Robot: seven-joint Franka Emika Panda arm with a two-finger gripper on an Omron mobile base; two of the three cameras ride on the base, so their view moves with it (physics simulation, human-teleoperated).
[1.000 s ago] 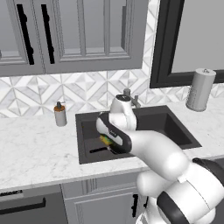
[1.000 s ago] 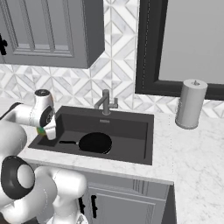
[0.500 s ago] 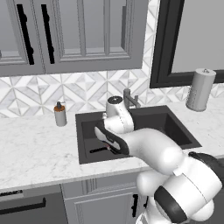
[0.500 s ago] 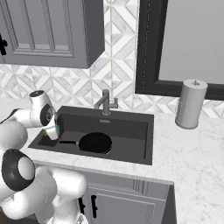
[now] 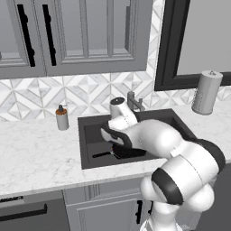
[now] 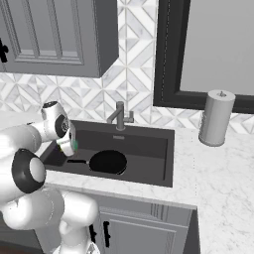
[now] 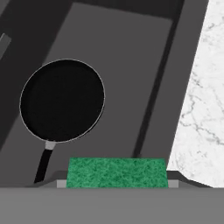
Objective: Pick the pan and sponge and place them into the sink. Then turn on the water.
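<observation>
The black pan lies flat on the floor of the dark sink, its thin handle pointing left. My gripper hangs over the sink's left end, shut on the green sponge. In the hand view the sponge sits across the bottom between my fingertips, with the pan below it on the sink floor. From the left base view my arm covers the hand and part of the pan; the handle sticks out to the left. The faucet stands at the back edge, and no stream runs from it.
A paper towel roll stands on the counter right of the sink. A small soap bottle stands on the marble counter left of the sink. Cabinets hang above, and a dark window frame is at the right.
My hand has turned and shifted a little over the sink's left end, still carrying the sponge. The pan has stayed put.
</observation>
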